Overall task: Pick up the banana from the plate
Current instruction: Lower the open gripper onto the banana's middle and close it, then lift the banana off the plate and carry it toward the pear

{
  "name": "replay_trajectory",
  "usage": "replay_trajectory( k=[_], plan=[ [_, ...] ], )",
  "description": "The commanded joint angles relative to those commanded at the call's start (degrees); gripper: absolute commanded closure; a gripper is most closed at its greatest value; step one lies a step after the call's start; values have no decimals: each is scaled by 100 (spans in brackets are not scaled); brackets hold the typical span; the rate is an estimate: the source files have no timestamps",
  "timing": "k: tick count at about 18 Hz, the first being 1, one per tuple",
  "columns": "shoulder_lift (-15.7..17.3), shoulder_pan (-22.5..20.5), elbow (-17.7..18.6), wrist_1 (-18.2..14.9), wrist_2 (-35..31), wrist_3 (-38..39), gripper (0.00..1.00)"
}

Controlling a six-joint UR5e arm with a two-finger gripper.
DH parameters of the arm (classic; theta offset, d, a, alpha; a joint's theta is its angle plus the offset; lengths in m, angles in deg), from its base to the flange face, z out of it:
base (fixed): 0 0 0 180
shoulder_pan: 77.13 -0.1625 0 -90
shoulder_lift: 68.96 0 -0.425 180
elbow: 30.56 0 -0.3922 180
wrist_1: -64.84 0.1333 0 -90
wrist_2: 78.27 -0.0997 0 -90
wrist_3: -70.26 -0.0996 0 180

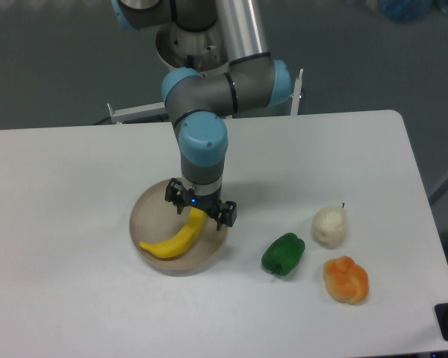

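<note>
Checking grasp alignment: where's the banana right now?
The banana lies on the plate, left of centre on the table, its upper end under the open gripper; the green pepper sits to its right.

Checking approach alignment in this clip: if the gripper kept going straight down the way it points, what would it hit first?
Most likely the banana: the open gripper points down over its upper end, above the plate. Height above it is unclear from this single view.
</note>
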State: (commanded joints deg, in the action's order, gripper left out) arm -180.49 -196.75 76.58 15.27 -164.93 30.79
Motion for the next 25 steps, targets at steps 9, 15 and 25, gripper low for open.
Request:
replay_trajectory(
  k=[9, 15, 25],
  plan=[
    [-141, 88, 53, 26, -9, 0, 0],
    [-184, 150, 44, 26, -18, -9, 23],
    [-211, 141, 44, 18, -17, -53, 57]
  ],
)
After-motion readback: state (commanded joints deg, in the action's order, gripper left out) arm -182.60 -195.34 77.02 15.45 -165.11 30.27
